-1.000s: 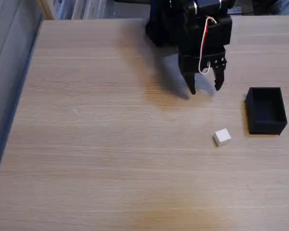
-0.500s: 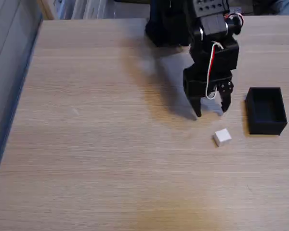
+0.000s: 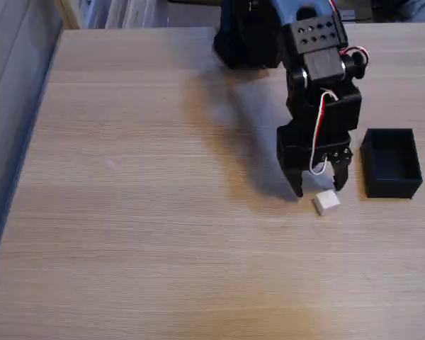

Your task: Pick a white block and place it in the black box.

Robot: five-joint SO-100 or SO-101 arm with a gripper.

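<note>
A small white block (image 3: 327,202) lies on the wooden table (image 3: 142,212). Right of it stands the black box (image 3: 391,162), open-topped and with nothing showing inside. My black gripper (image 3: 319,188) hangs just above the block, fingers pointing down and spread apart, one fingertip on each side of the block's top edge. Nothing is held between the fingers. A red and white cable runs down the gripper's front.
The arm's black base (image 3: 244,35) stands at the table's far edge. The table's left edge (image 3: 28,134) drops off to a grey floor. Wide bare wood lies left of and in front of the block.
The gripper has moved towards the camera and slightly right, coming down from mid-table to just over the white block. The block and the box have stayed put.
</note>
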